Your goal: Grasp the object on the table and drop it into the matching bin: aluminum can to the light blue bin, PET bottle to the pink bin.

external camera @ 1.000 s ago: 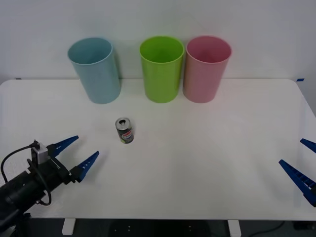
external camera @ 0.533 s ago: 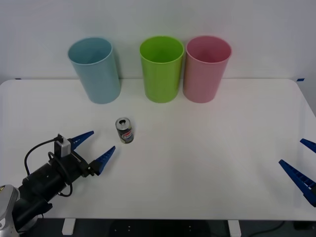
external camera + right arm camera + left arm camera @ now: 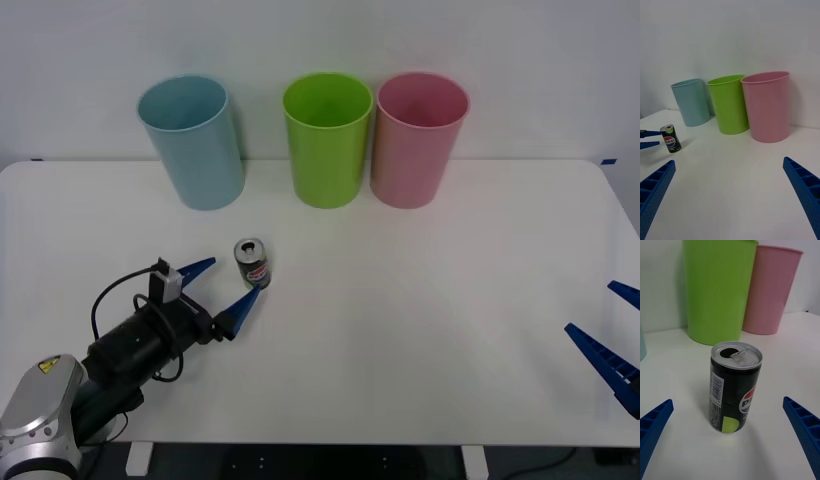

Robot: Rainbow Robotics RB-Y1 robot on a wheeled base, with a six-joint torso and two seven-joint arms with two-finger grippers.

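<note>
Black can (image 3: pixel 735 388) w/ silver top

Lab: bare white table (image 3: pixel 450 330), blank wall (image 3: pixel 520 60)

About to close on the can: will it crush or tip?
The can is opened, so probably light and thin-walled; a hard squeeze may dent it. It stands upright and narrow, so an off-centre nudge from the open left gripper could tip it.

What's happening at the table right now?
The left gripper is open and closing in on the can, which stands upright on the table, lined up between its fingers but not yet gripped. The light blue bin, a green bin and the pink bin stand in a row at the far edge. The right gripper waits open at the table's right edge.
</note>
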